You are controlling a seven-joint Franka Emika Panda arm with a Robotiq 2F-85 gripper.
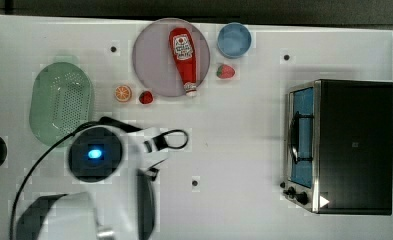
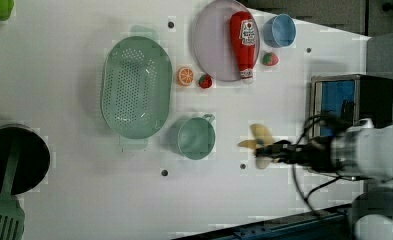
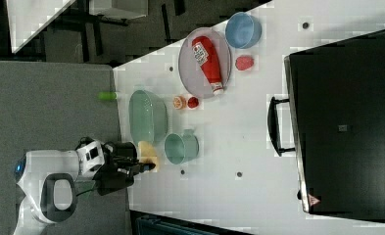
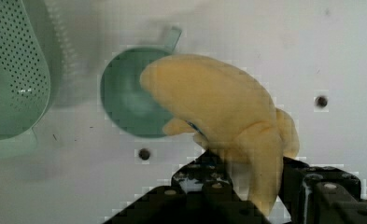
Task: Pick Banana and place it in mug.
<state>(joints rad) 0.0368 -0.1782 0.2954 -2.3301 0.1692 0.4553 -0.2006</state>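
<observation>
Carry step: the pincer (image 2: 269, 152) grasps the banana (image 2: 260, 144) clear of the bench (image 2: 59, 75), beside the mug (image 2: 196, 138); next, centre it above the mug's mouth and release.

Bright, even overhead light washes the glossy white tabletop (image 1: 244, 130); soft shadows spread around the pale-green perforated colander (image 4: 13, 70), and the close-up yellow plush banana (image 4: 218, 112) looks blurry.
</observation>
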